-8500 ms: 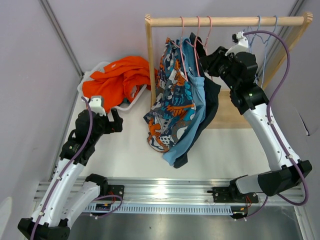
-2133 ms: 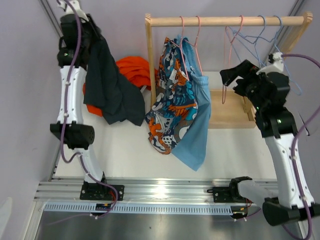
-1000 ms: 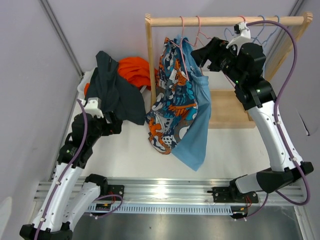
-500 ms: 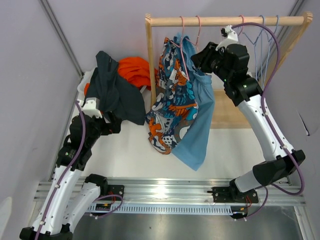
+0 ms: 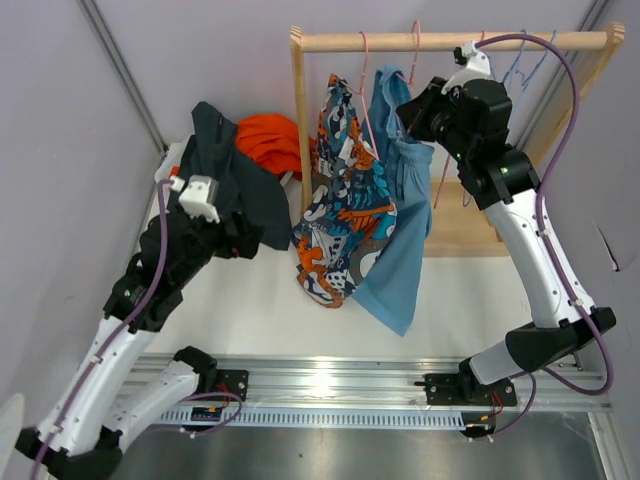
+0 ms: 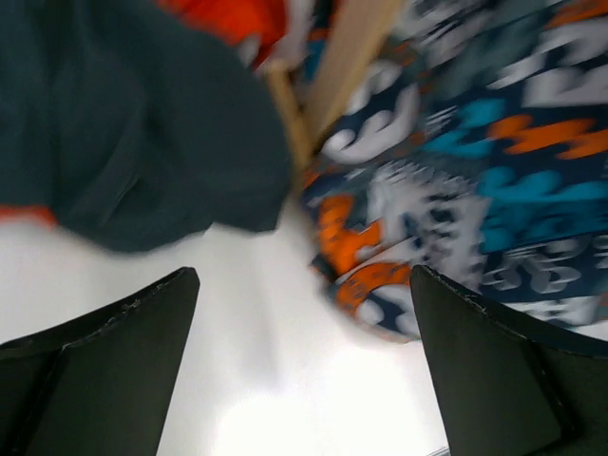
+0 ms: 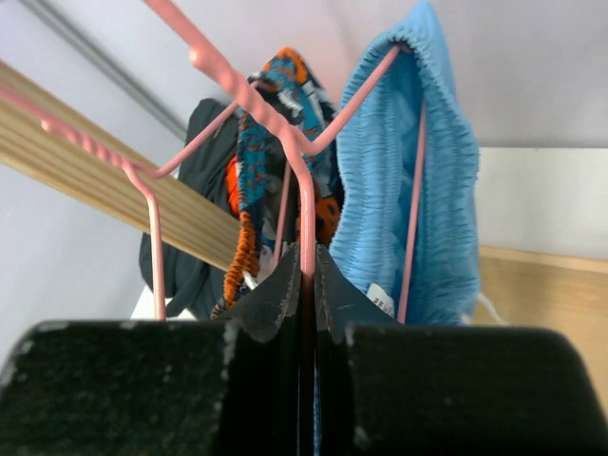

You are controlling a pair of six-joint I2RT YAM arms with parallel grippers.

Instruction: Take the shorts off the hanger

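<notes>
Holding now: the right gripper (image 7: 306, 261) is pinched shut on the thin wire of the pink hanger (image 7: 304, 218). It is up at 12 o'clock in the top view, just under the wooden rail (image 5: 450, 42).
On that hanger: the light blue shorts (image 5: 405, 240). Their stretchy waist is looped over the wire, and the legs hang down toward 6 o'clock.
Next to them: the cartoon print shorts (image 5: 345, 210) touch the blue pair on its 9 o'clock side. They hang from their own pink wire on the same rail.
Off the rail: the dark shorts (image 5: 225, 180) and the orange-red shorts (image 5: 270, 140) lie in a heap at 10 o'clock. The dark pair is on top and partly covers the orange-red pair. I cannot tell if more pairs hide under them.
Other arm: the left gripper (image 6: 304, 380) has its two fingers far apart with nothing between them. It is well above the table at 9 o'clock, just beside the dark shorts. The print shorts are at 3 o'clock from it.
Bare hangers: a few thin wire hangers (image 5: 522, 62) hang with nothing on them at 1 o'clock on the rail.
Done so far: at least two pairs are off and lying in the heap.
Left to do: two pairs, the light blue and the cartoon print.
Step right now: I think the blue pair is the one being worked on, since its hanger is the one being held.
Watch out: the two hanging pairs touch, so the print pair may get dragged along.
</notes>
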